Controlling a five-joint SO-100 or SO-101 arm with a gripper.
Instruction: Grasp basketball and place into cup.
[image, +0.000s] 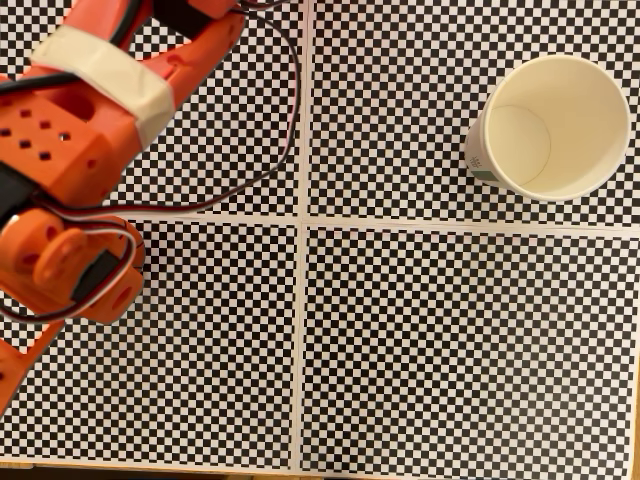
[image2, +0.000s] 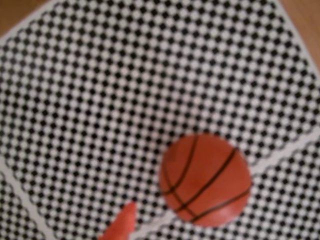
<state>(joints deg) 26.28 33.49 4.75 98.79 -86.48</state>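
From my fixed view I've got the orange arm (image: 80, 150) crowding the upper left and left edge, a strip of pale tape wrapped round one link and dark cables looping off it across the checkerboard mat (image: 450, 350). Over at the upper right the white paper cup (image: 590, 150) stands upright, mouth open to the camera, cream inside, a small green mark on its outer left side, well apart from the arm. Switching to the wrist view, it's blurry, but there's the basketball (image2: 205, 179), orange-red with black seam lines, resting on the checkerboard at lower centre-right, sitting right where a white dividing line of the mat runs past. One orange fingertip (image2: 122, 225) pokes up from the bottom edge, just left of the ball and not touching it. I'm seeing only that single tip, so I cannot tell whether the gripper is spread or closed; nothing sits against that finger. Bare wood of the table (image2: 305, 20) shows at the top corners.
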